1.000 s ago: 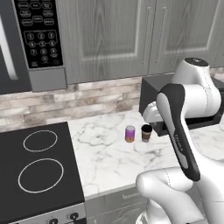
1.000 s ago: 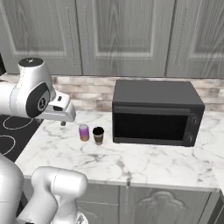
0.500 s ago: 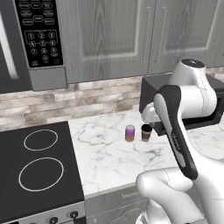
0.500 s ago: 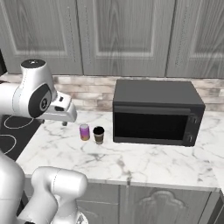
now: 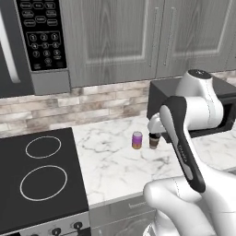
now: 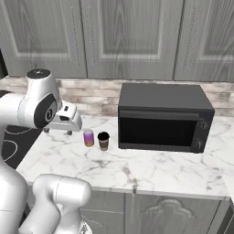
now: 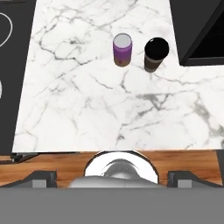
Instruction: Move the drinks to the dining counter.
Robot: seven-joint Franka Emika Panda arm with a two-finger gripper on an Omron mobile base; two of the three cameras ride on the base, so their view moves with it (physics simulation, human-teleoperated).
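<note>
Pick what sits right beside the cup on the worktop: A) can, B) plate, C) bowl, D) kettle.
A: the can stands upright next to the cup on the marble worktop, between the stove and the microwave.

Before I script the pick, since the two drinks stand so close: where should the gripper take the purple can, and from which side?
Grip the can around its round body from above, just under the silver top. It stands upright on the marble worktop. The cup stands apart on its microwave side, so line the fingers front to back rather than into that narrow gap.
</note>
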